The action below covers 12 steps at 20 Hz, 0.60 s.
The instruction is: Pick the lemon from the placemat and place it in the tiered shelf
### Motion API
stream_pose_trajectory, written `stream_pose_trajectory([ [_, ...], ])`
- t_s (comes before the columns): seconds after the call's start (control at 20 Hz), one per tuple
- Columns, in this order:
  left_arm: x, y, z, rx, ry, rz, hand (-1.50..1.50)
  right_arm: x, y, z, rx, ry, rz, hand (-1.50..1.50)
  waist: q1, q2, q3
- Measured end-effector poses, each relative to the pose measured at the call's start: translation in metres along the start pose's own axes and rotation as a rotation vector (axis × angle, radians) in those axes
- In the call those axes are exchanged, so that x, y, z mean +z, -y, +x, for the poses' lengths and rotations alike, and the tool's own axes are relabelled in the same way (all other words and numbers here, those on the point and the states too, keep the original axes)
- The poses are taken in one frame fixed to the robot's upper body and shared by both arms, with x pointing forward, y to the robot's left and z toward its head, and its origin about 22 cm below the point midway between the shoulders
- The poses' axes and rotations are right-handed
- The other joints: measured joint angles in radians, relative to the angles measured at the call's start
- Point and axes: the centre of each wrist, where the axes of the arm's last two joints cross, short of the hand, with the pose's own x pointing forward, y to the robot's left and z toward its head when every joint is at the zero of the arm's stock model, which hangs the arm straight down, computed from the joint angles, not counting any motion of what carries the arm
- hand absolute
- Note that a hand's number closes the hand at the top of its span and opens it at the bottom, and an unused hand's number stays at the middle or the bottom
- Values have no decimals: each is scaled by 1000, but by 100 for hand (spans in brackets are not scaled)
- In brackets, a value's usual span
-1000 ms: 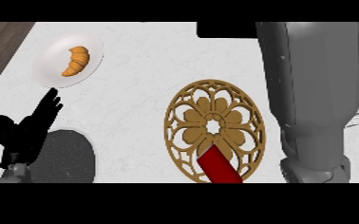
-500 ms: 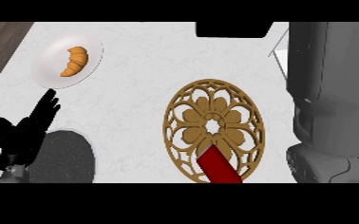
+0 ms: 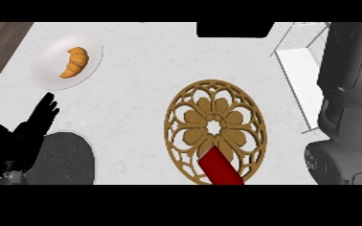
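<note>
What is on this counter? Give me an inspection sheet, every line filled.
Surface: white marbled counter.
Job's things: gold openwork placemat at centre. White tiered shelf at far right. Lemon: not seen.
Clutter: croissant on a white plate, far left. Red object on the placemat's near edge.
Hands: left hand open, fingers up, resting at the left edge. The right hand is out of view and only its grey forearm shows.
Cables: nothing seen.
Surroundings: black block at the counter's far edge.
</note>
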Motion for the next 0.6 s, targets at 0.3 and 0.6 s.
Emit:
stream_pose_trajectory([
  [0.3,-2,3,5,-7,-1,2,0,-23,-17,-19,11,-59,19,150,-1,1,1],
  [0.6,0,1,-1,-3,-4,-1,0,-48,-39,-43,8,-120,46,150,-1,2,1],
])
